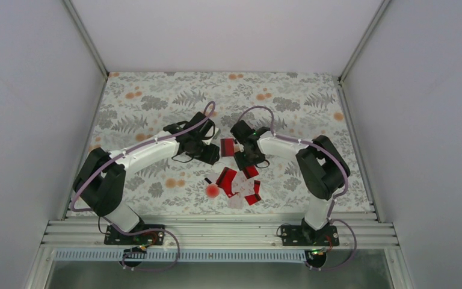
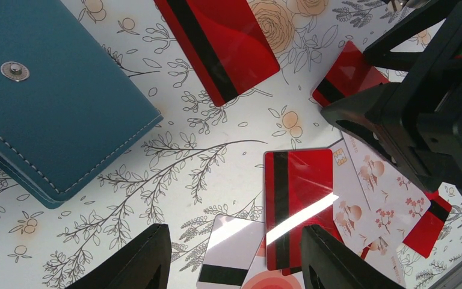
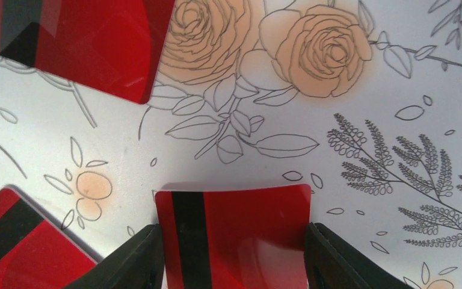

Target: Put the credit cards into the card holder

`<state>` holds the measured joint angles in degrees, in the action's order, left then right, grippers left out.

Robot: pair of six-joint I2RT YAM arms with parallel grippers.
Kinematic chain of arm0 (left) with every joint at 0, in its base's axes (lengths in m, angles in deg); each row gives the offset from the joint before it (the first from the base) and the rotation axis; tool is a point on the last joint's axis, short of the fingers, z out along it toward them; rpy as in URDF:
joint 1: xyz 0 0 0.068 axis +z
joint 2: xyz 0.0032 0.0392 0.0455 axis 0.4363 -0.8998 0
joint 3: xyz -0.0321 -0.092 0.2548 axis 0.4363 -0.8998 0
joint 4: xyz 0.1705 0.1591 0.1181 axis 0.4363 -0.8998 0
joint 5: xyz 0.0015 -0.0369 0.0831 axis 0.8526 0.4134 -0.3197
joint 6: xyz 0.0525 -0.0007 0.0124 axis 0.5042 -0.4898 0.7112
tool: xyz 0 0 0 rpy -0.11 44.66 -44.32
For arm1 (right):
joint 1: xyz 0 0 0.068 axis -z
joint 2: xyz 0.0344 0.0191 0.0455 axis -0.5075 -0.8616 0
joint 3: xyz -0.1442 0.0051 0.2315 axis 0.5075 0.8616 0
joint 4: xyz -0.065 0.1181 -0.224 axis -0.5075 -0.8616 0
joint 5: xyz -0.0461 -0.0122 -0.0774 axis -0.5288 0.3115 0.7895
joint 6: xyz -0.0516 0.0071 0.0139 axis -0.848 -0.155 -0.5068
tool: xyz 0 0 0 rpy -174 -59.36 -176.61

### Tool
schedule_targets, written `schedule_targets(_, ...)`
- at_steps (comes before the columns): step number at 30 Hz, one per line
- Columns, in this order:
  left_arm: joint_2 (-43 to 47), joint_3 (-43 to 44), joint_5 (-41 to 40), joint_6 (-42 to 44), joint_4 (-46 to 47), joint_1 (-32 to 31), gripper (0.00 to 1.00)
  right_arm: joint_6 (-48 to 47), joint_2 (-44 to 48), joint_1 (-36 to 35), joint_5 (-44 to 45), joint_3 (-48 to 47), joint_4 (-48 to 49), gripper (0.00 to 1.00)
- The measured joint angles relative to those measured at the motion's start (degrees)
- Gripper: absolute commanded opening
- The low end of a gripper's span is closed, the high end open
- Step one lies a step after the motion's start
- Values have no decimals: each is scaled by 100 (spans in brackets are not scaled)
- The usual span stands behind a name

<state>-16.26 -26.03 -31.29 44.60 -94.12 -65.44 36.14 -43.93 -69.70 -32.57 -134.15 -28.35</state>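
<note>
Near, most cards [image 1: 239, 185] lie loose on the desk [image 1: 156, 99]. The right pincer [image 3: 231, 233] seems clamped on one red card [image 3: 246, 253]; the left pincer [image 2: 236, 236] gapes empty. Beyond, the holder [image 2: 48, 108] shows no card inside, so the filling is all still to do.

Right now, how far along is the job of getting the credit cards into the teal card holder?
Done: nothing that shows. The teal stitched card holder lies with no card seen in it. In hand: the right gripper appears to pinch one glossy red plastic card by its edges. Left: several red and floral white cards lie loose on the floral tablecloth. The left gripper hangs open and empty.
</note>
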Motion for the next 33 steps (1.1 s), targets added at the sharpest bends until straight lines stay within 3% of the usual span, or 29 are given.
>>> schedule_targets(11, 0, 0, 72, 4, 2, 0, 55, 20, 50, 24, -61, 17, 59, 46)
schedule_targets(24, 0, 2, 542, 122, 168, 9, 55, 87, 184, 485, -1064, 122, 162, 45)
schedule_targets(29, -2, 15, 774, 153, 238, 9, 55, 85, 232, 645, -1342, 173, 162, 50)
schedule_targets(33, -4, 57, 844, 153, 273, 9, 55, 46, 413, 662, -1342, 173, -28, 66)
